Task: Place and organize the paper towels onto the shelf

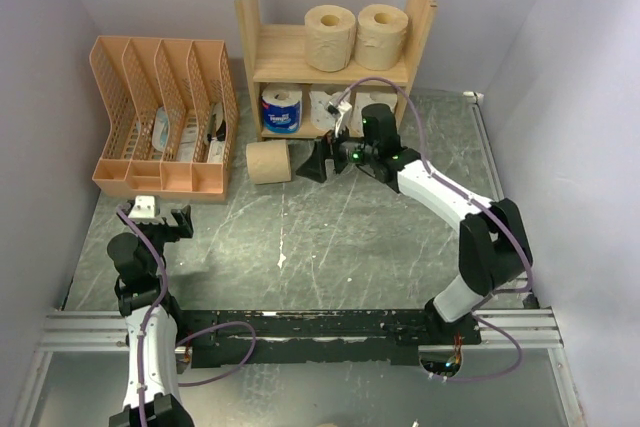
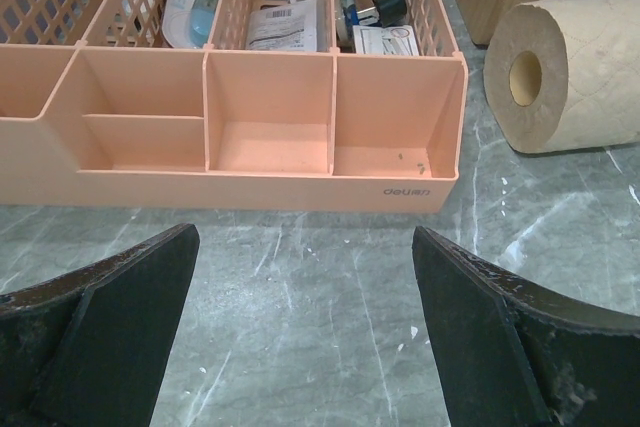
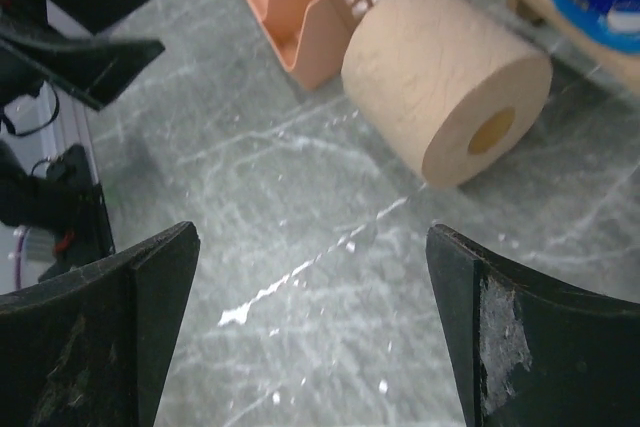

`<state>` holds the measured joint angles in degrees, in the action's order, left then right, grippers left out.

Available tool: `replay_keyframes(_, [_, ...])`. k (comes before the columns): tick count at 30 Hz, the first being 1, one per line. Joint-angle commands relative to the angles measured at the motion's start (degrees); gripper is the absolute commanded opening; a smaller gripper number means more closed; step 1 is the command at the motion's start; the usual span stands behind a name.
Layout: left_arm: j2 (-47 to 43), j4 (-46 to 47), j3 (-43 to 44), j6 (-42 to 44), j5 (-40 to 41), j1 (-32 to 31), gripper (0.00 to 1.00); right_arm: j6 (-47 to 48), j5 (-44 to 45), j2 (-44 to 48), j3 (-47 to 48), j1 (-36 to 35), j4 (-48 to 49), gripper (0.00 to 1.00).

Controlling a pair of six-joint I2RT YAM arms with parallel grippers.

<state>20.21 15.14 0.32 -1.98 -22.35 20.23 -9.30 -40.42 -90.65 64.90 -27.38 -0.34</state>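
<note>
One tan roll (image 1: 268, 162) is not yet shelved: it lies on its side on the tabletop (image 1: 350, 237), just in front of the shelf (image 1: 248, 7), beside the peach organizer (image 1: 160, 117). Right fingers (image 3: 130, 327) are spread wide, empty, near its cored end. I'd straddle the curved sides, close gently so it doesn't roll, then lift to the top tier beside the two tan rolls (image 1: 330, 37). Left fingers (image 2: 110, 327) are apart, idle.
</note>
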Motion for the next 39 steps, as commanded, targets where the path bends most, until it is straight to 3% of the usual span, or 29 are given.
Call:
replay_keyframes(1, [-0.1, 1.9, -4.6, 0.0, -2.1, 1.0, 1.00, -5.7, 0.4, -4.0, 0.9, 0.2, 14.4, 0.96])
replay_keyframes(13, [-0.9, 1.5, -4.6, -0.1, -1.4, 0.4, 1.00, -9.1, 3.0, -17.6, 5.7, -0.6, 22.3, 0.93])
replay_keyframes(24, [-0.8, 1.5, -4.6, 0.0, -1.2, 0.1, 1.00, -12.1, 3.5, -27.7, 16.4, -2.7, 17.2, 0.90])
replay_keyframes(31, [-1.0, 1.4, -4.6, 0.0, -1.1, 0.1, 1.00, -14.6, 7.9, -29.0, 18.3, -2.9, 13.0, 0.82])
replay_keyframes(39, [-1.2, 1.3, -4.7, 0.0, -1.1, 0.0, 1.00, -16.3, 12.8, -26.0, 14.9, -3.6, 10.8, 0.82])
